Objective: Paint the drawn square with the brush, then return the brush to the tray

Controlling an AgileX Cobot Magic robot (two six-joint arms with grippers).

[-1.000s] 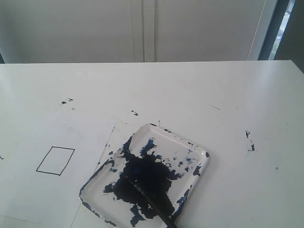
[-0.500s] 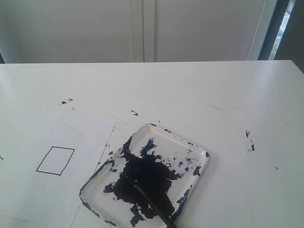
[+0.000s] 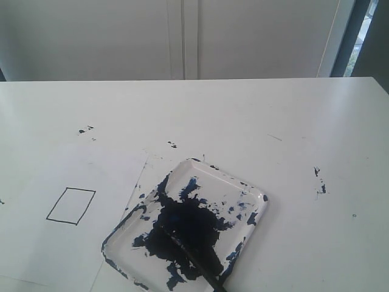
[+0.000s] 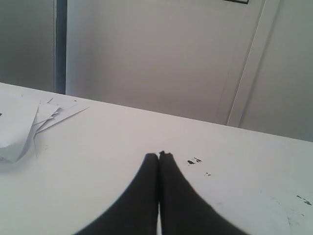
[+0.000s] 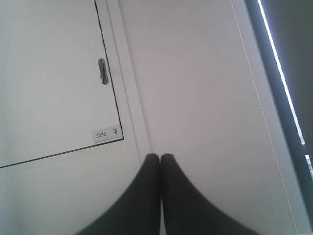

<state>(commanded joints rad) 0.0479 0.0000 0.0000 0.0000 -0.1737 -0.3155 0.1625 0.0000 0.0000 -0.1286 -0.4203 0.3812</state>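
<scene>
The left end effector [image 4: 159, 155], a pair of black tapering fingers, has its tips pressed together with nothing between them. It hangs above the white counter [image 4: 98, 147] and touches nothing, near a few dark paint specks [image 4: 194, 160] and well apart from a loose pile of white paper sheets [image 4: 24, 122]. The right end effector [image 5: 160, 156], of the same black build, is likewise pressed together and empty. It faces a white cabinet door with a small grey handle [image 5: 102, 71]. Neither end effector shows in the exterior view.

The long thin black brush [image 3: 194, 260] lies in the white shallow rectangular plastic tray [image 3: 262, 193], whose floor is smeared with a big dark navy blot and splatters. The tray stands on the counter with its near left corner at the right edge of a white sheet of paper [image 3: 91, 164]. The brush's clotted tip sits in the blot near the tray's middle and is hard to tell from the paint around it. Its long axis runs on a diagonal, with the tip toward the upper left of the exterior view and the handle toward the lower right. The handle crosses the tray's near rim and leaves the picture at the bottom edge.

The small black-outlined square [image 3: 71, 205] is drawn on the paper, left of the tray and apart from it, and its inside is plain white
</scene>
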